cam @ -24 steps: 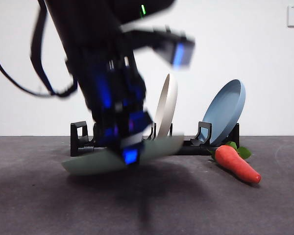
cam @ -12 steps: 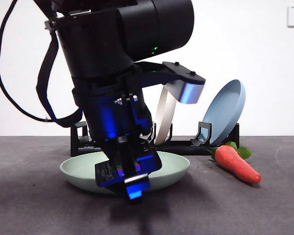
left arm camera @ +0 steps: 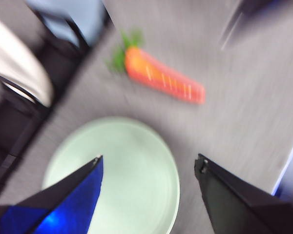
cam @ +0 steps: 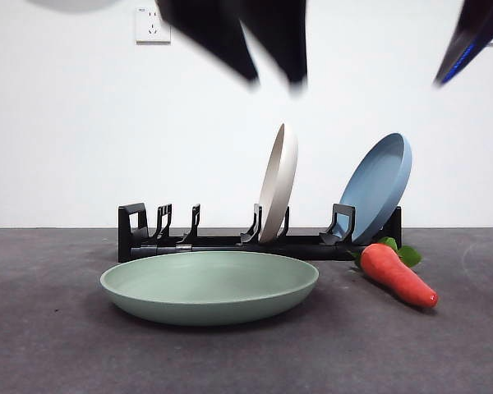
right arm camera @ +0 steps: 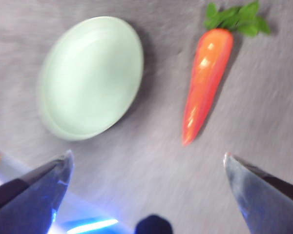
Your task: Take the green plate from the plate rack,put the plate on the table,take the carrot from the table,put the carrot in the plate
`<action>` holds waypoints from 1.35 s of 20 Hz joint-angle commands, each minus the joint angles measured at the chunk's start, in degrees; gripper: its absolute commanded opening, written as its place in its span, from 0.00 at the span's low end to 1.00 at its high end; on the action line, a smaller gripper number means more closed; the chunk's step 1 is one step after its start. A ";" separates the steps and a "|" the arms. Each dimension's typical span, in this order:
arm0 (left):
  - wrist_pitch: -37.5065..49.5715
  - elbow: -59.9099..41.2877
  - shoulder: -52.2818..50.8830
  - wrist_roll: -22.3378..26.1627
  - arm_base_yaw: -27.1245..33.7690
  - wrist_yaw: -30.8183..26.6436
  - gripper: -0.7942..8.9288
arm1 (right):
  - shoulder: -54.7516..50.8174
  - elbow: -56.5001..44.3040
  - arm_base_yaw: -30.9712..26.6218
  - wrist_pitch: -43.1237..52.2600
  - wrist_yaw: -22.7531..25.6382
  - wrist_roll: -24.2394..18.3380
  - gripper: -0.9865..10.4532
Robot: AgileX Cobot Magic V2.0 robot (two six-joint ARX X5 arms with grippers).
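The green plate (cam: pixel 209 286) lies flat, right way up, on the dark grey counter (cam: pixel 57 353), low in the front view and left of centre, just in front of the plate rack (cam: pixel 230 238). The left pincer (left arm camera: pixel 149 168) hangs above it, jaws spread wide and holding nothing; in the front view its two dark tips show blurred at the top edge, well above the plate. The right pincer (right arm camera: pixel 149 163) also stands wide apart and empty, high over the counter, with the plate and the carrot (cam: pixel 397 275) both below and well clear of it; in the front view it is only a dark tip in the upper right corner.

The carrot rests on the counter at lower right of the front view, leafy end toward the rack, point toward the camera, near the plate but not touching it.

No writing can be read anywhere.

Counted: one green plate, one cream plate (cam: pixel 278 182) and one blue plate (cam: pixel 376 187), the latter two upright in the rack; one carrot; one rack; two wall sockets, one at upper left and one partly hidden at the upper right edge.
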 commanded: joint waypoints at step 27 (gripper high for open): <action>-10.38 5.16 -21.94 -12.09 -0.11 -0.33 0.41 | 35.43 0.20 11.74 37.05 25.22 8.39 0.17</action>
